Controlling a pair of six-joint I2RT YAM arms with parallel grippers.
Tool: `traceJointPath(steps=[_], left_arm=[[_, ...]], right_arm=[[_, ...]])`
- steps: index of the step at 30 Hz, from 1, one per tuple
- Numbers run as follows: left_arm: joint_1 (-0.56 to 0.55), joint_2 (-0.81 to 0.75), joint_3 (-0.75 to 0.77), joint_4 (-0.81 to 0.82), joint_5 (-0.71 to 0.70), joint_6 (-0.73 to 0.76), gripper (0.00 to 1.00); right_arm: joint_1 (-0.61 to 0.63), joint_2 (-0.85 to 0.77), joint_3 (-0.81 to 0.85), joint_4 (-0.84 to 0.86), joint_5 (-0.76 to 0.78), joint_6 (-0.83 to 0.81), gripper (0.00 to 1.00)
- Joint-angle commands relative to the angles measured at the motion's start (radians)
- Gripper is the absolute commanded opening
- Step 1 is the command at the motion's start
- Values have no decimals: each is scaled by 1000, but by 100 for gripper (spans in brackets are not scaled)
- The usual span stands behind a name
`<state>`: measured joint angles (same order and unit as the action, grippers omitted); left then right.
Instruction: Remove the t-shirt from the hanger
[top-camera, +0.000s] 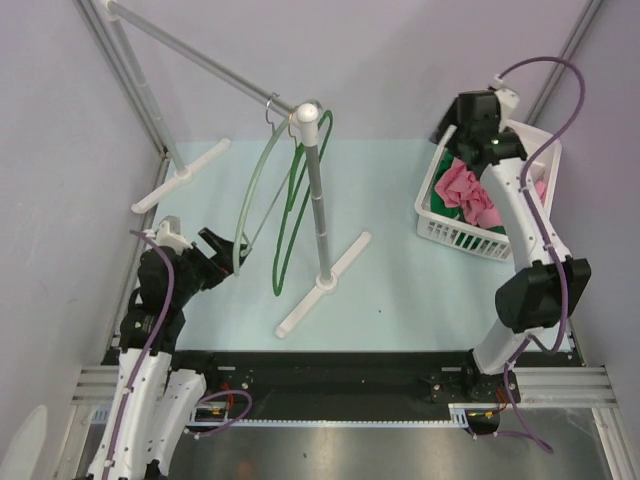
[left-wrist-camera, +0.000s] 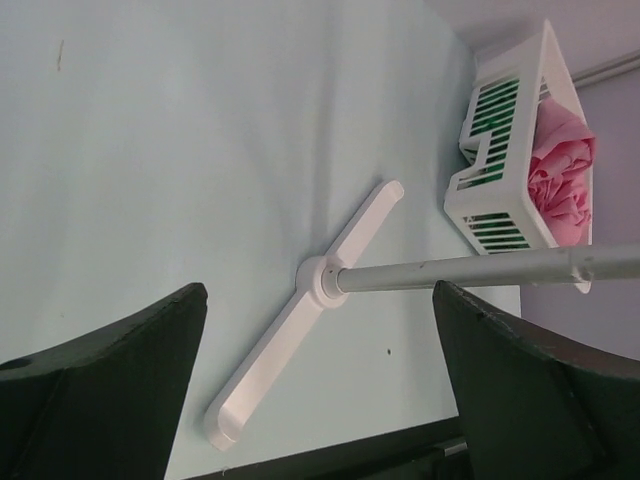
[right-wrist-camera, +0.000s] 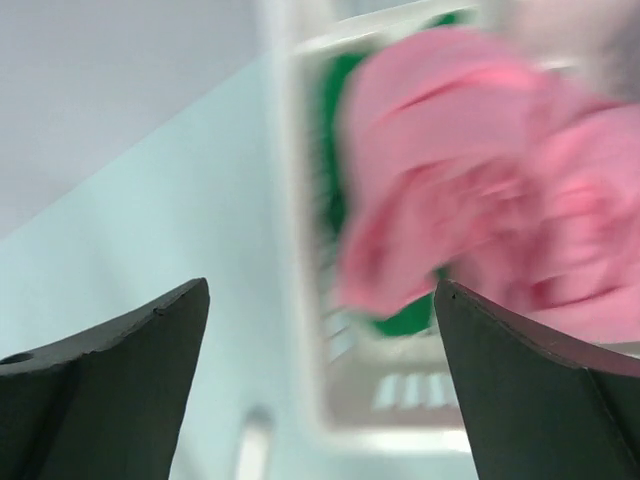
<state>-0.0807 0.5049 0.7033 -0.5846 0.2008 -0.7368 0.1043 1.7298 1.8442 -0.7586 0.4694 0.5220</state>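
The pink t-shirt (top-camera: 472, 192) lies crumpled in the white basket (top-camera: 452, 232) at the back right, on top of a green cloth (right-wrist-camera: 408, 316). It is blurred in the right wrist view (right-wrist-camera: 480, 190). My right gripper (top-camera: 463, 140) hovers over the basket's far end, open (right-wrist-camera: 320, 300), with nothing between its fingers. Two bare hangers, a light green hanger (top-camera: 252, 195) and a dark green hanger (top-camera: 290, 220), hang from the rack's rail. My left gripper (top-camera: 225, 258) stands open (left-wrist-camera: 320, 295) and empty, just left of the light green hanger's lower end.
The rack's grey upright pole (top-camera: 318, 200) rises from a white foot (top-camera: 322, 284) mid-table, seen also in the left wrist view as pole (left-wrist-camera: 480, 268) and foot (left-wrist-camera: 300, 330). A second white foot (top-camera: 178, 176) sits at the back left. Grey walls enclose the table.
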Motion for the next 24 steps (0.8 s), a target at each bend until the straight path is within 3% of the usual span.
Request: traceJointPath(steps=[1, 5, 12, 17, 24], left_arm=[[-24, 69, -63, 155, 91, -56, 100], [-125, 115, -85, 204, 68, -59, 100], [-191, 25, -180, 238, 47, -61, 100], [-260, -133, -306, 324, 78, -108, 100], [-381, -325, -505, 466, 91, -245, 100]], right_arm=[[168, -107, -69, 102, -231, 19, 100], [378, -234, -404, 275, -339, 36, 100], [534, -612, -932, 479, -417, 70, 100], [535, -872, -1175, 499, -568, 59, 100], [523, -1286, -1460, 535, -471, 217, 99]])
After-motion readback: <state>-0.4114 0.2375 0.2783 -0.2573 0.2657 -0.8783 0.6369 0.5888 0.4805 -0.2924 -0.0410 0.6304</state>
